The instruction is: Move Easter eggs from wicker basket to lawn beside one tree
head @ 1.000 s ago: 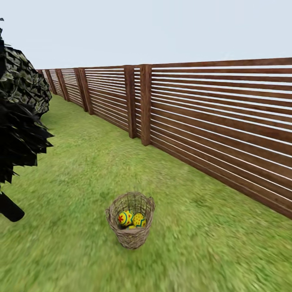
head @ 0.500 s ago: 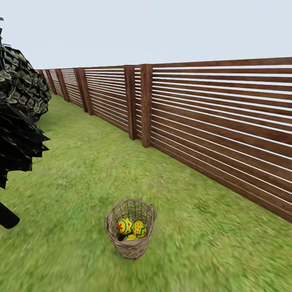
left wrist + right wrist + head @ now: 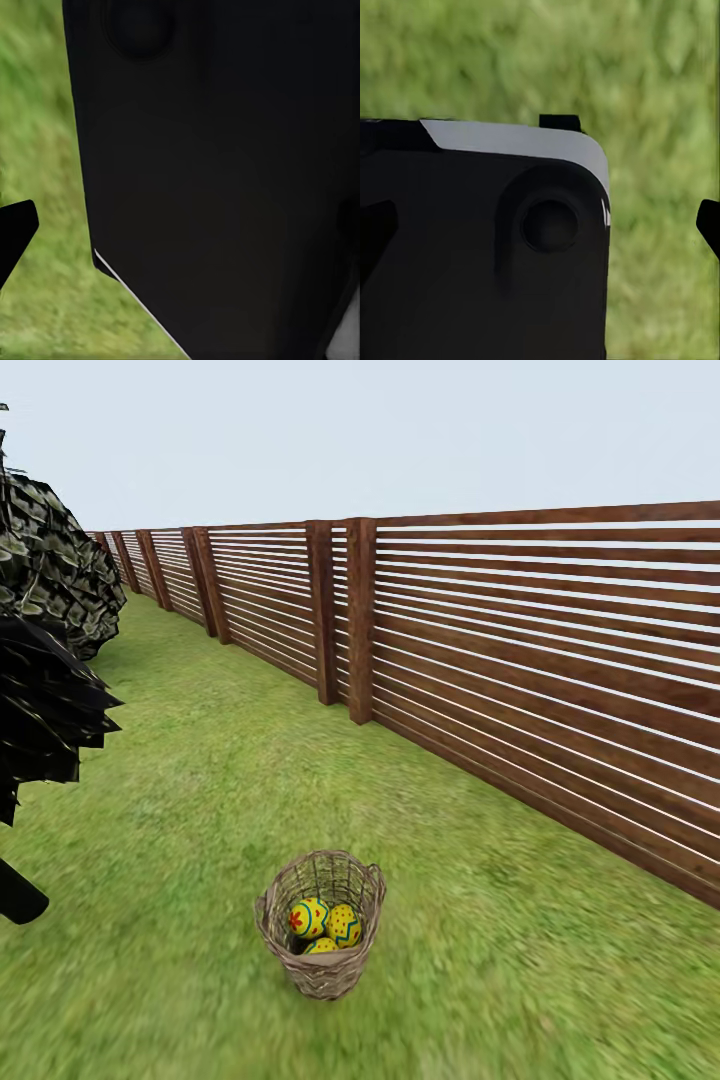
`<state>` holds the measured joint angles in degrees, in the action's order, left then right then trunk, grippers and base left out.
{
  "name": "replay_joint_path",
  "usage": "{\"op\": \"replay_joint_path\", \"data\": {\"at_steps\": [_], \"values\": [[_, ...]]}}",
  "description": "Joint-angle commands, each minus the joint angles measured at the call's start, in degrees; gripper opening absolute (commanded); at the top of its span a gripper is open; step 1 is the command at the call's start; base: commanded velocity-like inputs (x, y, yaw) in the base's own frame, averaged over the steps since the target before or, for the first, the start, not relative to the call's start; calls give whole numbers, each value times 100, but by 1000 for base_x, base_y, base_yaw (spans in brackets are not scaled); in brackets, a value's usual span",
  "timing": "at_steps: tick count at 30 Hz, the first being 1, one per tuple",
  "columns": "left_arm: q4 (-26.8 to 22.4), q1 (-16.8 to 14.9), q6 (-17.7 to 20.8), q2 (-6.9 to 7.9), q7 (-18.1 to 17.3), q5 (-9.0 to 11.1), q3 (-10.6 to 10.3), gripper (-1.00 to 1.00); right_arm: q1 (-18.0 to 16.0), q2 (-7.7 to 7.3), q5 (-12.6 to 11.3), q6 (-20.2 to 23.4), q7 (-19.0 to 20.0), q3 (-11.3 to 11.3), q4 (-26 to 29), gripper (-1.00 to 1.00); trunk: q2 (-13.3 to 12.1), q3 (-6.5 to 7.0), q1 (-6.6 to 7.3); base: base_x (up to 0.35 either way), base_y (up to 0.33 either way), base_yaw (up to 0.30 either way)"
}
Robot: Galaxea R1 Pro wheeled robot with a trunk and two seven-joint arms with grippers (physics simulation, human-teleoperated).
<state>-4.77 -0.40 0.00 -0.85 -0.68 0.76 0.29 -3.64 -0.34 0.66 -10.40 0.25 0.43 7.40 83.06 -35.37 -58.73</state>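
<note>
Wicker basket (holding Easter eggs) sits on lawn; pincer states unclear.

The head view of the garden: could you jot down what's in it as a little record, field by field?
basket: wicker basket standing upright on the lawn
eggs: Easter eggs inside the basket; two clearly seen, a third partly hidden beneath them
eggs on the grass: none
fence: brown slatted fence running along the right side, behind the basket
foliage: dark leafy tree at the left edge
sky: pale, plain
</note>
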Motion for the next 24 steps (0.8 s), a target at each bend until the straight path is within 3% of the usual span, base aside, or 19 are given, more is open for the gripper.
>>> {"op": "replay_joint_path", "data": {"at_steps": [1,2,4,8,10,13,16,19,20,21,23,24], "values": [[-51,-76,83,13,12,9,5,100,-21,-7,86,52,-2,39,136,100,2,-5,1,0,0,0],[-77,-123,142,19,18,8,5,100,-33,-16,131,95,-3,49,203,100,2,-5,1,0,0,0],[-186,-466,619,71,46,2,14,100,-171,-106,352,483,-5,60,587,100,2,-5,1,0,0,0],[-518,-1442,2204,494,54,83,134,100,-442,-324,501,2277,21,27,1787,100,2,-5,1,0,0,0],[-998,-1846,2836,599,57,156,281,100,-495,-381,510,3087,17,8,2559,100,2,-5,1,0,0,0],[-1950,-2306,3472,625,64,200,468,100,-641,-387,524,4155,-6,-3,3790,100,2,-5,1,0,0,0],[-2965,-2754,4189,617,59,213,529,100,-1253,-381,502,5261,-7,0,4554,100,2,-5,1,0,0,0],[-3889,-3130,4755,608,49,220,569,100,-2178,-378,491,5957,-12,-5,4456,100,2,-5,1,0,0,0],[-4277,-3261,4877,579,49,221,591,100,-2659,-374,489,6079,-17,-6,4174,100,2,-5,1,0,0,0],[-4772,-3445,4953,421,63,211,689,100,-3546,-371,499,6076,-23,-9,3402,100,2,-5,1,0,0,0],[-4898,-3623,4962,373,69,211,789,100,-3983,-370,502,5845,-24,-8,2973,100,2,-5,1,0,0,0],[-4974,-3769,4959,338,68,217,950,100,-4379,-365,503,5503,-29,-7,2583,100,2,-5,1,0,0,0]]}}
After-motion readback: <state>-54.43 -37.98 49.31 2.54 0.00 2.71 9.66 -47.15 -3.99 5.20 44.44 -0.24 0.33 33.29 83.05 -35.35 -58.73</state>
